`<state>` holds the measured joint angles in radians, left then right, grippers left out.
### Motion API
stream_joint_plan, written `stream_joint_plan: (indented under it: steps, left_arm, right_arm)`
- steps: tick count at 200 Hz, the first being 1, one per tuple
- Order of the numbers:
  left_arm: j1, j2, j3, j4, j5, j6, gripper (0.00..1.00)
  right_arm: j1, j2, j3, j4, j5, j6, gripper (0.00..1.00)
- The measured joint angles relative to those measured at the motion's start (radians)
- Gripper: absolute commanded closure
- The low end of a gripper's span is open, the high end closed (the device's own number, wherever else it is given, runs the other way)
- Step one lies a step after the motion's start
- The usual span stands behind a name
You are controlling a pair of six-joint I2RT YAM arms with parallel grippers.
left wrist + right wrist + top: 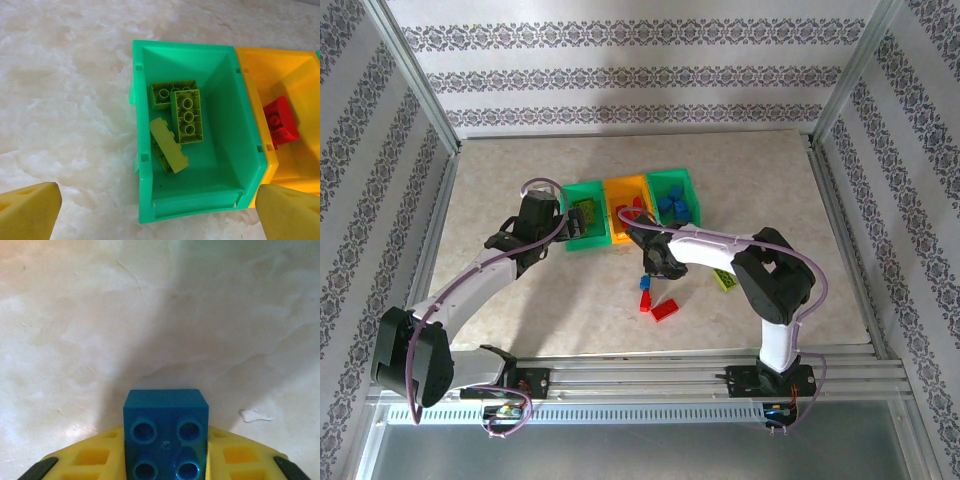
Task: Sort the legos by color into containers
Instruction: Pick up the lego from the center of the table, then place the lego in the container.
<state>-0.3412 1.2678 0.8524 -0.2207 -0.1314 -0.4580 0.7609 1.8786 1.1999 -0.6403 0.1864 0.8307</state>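
My right gripper point(166, 452) is shut on a blue lego point(165, 410), which sits between its yellow fingers point(90, 457) just over the table. From above, the right gripper point(648, 272) is in front of the containers, with the blue lego point(645, 283) at its tip. Beside the left green container point(572, 240) is my left gripper point(556, 226). In the left wrist view the left gripper point(160, 217) stands open over the near wall of this green container point(195, 202). Three yellow-green legos point(186, 116) lie in it. Two red legos lie in the orange container point(250, 70).
On the table in front of the bins lie two red legos point(665, 309) and, to the right, a yellow-green lego point(725, 280). Blue legos point(673, 207) lie in the right green container point(672, 178). Metal frame posts and patterned walls border the table.
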Motion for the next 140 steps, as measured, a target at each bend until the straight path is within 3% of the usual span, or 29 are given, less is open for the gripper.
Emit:
stream_joint_plan:
  steps: [71, 140]
  left_arm:
    - [0.0, 0.0, -0.007, 0.0, 0.0, 0.0, 0.0]
    - [0.0, 0.0, -0.007, 0.0, 0.009, 0.0, 0.0]
  right_arm:
    - [-0.1, -0.148, 0.019, -0.018, 0.087, -0.054, 0.72]
    - [-0.204, -0.122, 0.156, 0.012, 0.139, -0.159, 0.71]
